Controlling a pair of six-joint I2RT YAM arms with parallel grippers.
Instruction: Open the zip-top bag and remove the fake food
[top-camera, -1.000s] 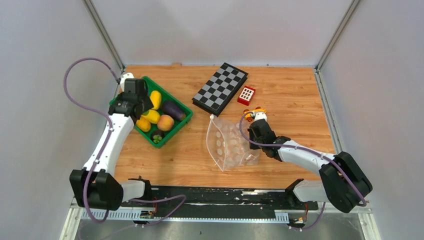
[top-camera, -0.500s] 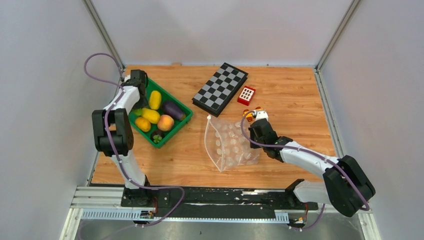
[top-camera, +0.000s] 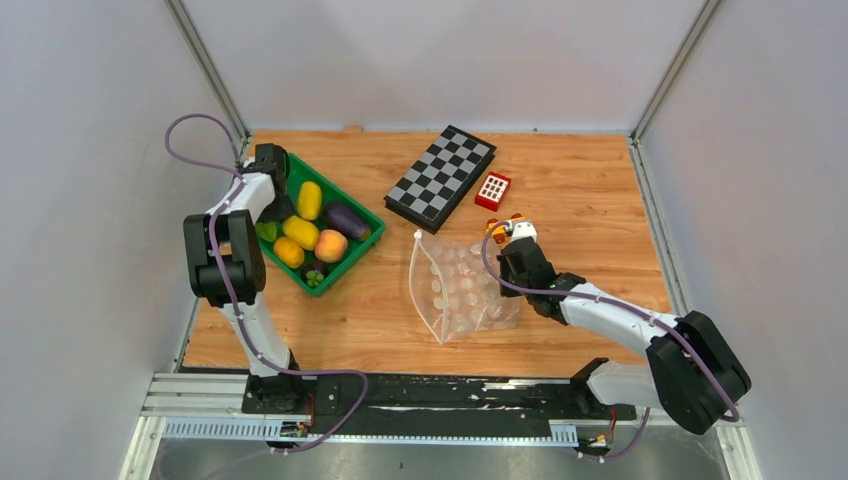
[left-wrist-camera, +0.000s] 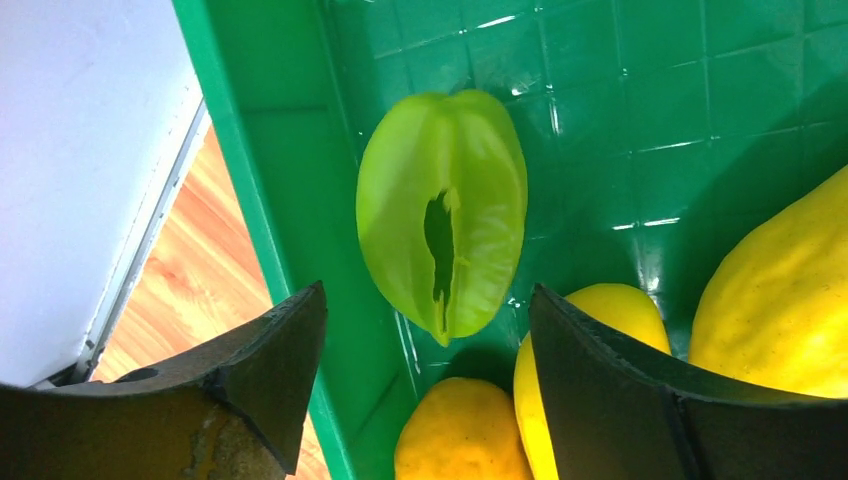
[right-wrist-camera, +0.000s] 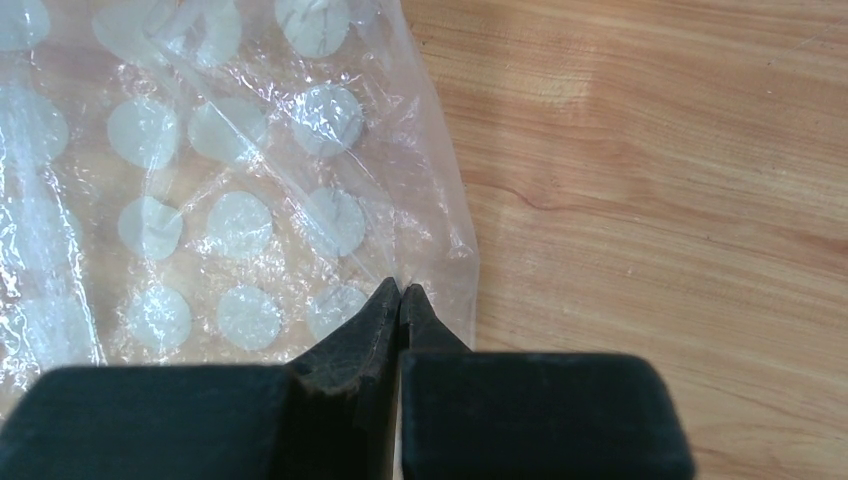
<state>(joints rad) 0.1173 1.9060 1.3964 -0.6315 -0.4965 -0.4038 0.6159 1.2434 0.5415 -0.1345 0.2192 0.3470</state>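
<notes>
Left gripper (left-wrist-camera: 428, 300) has pulled back, gaping over star fruit (left-wrist-camera: 443, 210).

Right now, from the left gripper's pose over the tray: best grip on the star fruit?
Across its narrow middle, straight down from above. The star fruit lies lengthwise in line with the open left gripper, its long sides facing the fingers. It sits close to the tray wall, so that finger probably has little room.
</notes>
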